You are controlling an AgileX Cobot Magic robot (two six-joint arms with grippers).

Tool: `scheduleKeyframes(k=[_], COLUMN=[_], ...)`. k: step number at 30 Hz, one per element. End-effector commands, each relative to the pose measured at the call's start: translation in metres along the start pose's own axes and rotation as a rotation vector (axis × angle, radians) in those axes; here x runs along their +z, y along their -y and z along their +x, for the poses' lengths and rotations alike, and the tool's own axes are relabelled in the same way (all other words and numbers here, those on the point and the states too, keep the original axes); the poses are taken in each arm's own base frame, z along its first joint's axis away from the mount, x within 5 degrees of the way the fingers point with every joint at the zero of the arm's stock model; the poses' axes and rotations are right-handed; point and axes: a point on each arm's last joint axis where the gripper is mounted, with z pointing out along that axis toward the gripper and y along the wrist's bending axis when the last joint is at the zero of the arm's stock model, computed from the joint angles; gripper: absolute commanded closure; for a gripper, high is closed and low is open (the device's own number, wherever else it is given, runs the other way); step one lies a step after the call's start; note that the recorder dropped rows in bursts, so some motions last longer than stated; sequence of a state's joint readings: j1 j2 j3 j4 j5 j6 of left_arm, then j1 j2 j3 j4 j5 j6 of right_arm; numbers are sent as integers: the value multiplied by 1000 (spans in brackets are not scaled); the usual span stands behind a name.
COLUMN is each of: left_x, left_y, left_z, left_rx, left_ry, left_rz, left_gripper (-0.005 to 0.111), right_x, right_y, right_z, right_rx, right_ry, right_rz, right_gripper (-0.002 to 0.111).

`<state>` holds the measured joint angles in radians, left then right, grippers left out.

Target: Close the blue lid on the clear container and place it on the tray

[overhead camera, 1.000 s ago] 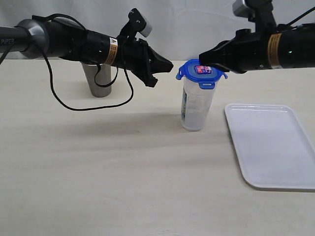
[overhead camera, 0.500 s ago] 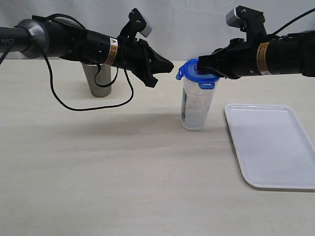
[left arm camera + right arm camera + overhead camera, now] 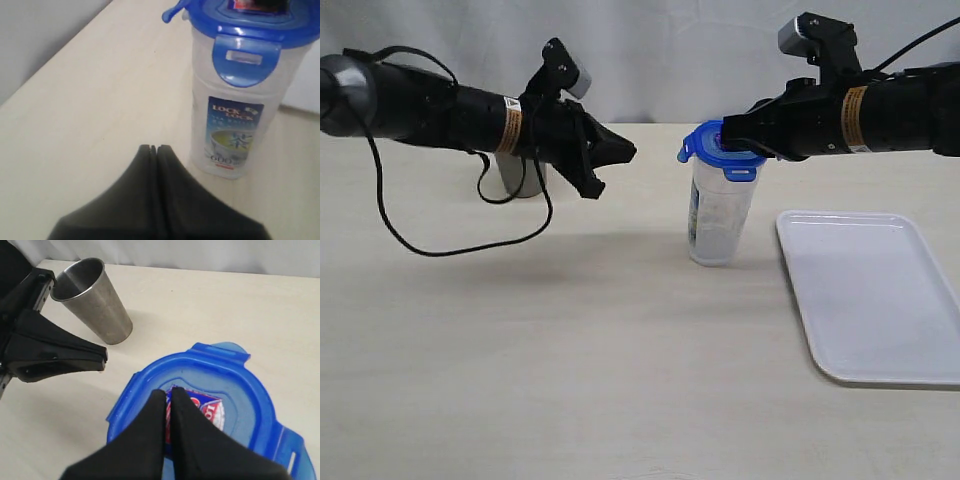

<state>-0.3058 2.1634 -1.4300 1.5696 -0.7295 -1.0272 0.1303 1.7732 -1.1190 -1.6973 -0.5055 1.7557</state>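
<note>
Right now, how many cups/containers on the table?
2. The clear container stands mid-table, left of the tray, blue lid on it; the steel cup stands back left, partly behind the left arm.

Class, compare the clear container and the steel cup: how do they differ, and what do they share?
The clear container is translucent plastic with a label; the steel cup is bare metal. The container wears the blue lid; the cup is open-topped. Both taper downward. Both stand upright on the table.
</note>
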Motion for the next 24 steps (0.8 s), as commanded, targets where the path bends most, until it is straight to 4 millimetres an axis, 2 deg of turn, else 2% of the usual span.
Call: scheduleKeyframes(k=[1,3,6,7,9,11,12,14,16,17,19,22,24], left_x=[0,2,12,18,20,15,8,2,8,12,20,32,39], left_y=[4,17,40,50,54,50,46,42,37,40,49,53,52], left_z=[6,12,8,5,5,9,14,19,33,37,45,51,53], left_rx=[-6,82,250,281,226,147,105,68,25,45,110,122,66], left_ry=[57,41,27,30,66,99,126,196,209,208,235,271,241], left_rz=[-284,-436,-531,-487,-415,-297,-151,25,69,89,131,98,28], left_gripper=[107,107,107,107,107,107,107,107,105,102,84,39,23], right_x=[6,6,6,6,6,6,6,6,6,6,6,6,6], right_y=[5,6,6,6,6,6,6,6,6,6,6,6,6], right_z=[12,12,12,12,12,12,12,12,12,12,12,12,12], right_rx=[-38,-44,-47,-47,-47,-44,-44,-44,-41,-39,-39,-37,-37], right_ry=[-53,-53,-53,-53,-53,-53,-53,-53,-53,-53,-53,-53,-53], right_rz=[12,15,15,15,15,16,16,16,16,16,13,13,13], right_gripper=[104,104,104,104,104,104,104,104,104,104,104,104,104])
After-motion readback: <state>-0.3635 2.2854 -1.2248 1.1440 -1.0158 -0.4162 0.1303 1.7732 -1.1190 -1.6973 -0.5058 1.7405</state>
